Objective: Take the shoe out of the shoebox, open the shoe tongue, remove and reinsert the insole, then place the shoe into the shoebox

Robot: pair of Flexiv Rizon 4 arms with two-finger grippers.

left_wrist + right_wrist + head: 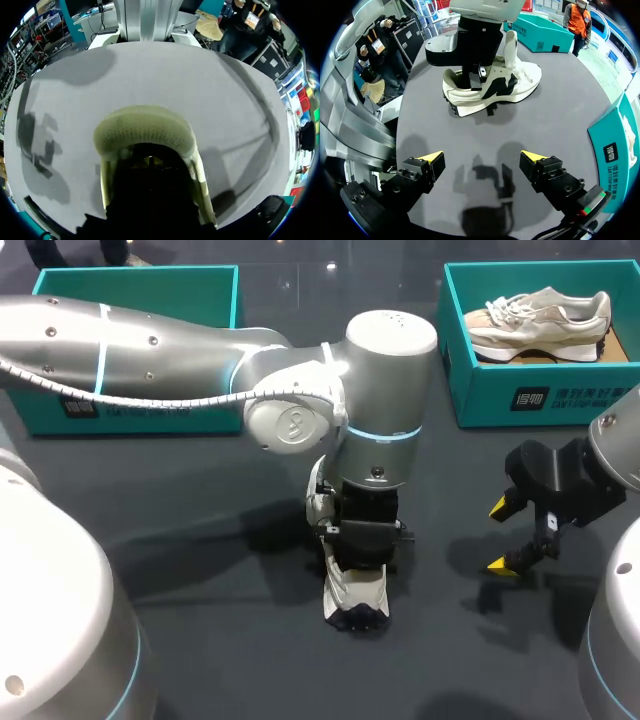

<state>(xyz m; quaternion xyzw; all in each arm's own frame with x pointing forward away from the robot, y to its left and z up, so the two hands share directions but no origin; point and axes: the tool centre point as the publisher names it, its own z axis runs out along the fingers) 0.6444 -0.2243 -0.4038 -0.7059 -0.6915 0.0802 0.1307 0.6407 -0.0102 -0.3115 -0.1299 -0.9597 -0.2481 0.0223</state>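
1. The left gripper [362,540] sits at the centre of the head view. It is pushed down into the opening of a white-and-black shoe [356,598]. Its end is buried inside, so I cannot tell whether it grips anything.
2. The shoe rests on its sole on the dark grey table [200,570], just below centre, with its heel seemingly toward the lower edge. In the right wrist view its tongue [510,47] stands upright beside the left gripper.
3. The left arm [150,350] enters from the upper left.
4. The right gripper [500,536] hangs at centre right with its yellow tips spread wide and nothing between them, well apart from the shoe.
5. A teal shoebox [540,395] in the upper right holds a second, beige shoe [540,325].
6. Another teal box [200,295] sits in the upper left, partly behind the left arm.
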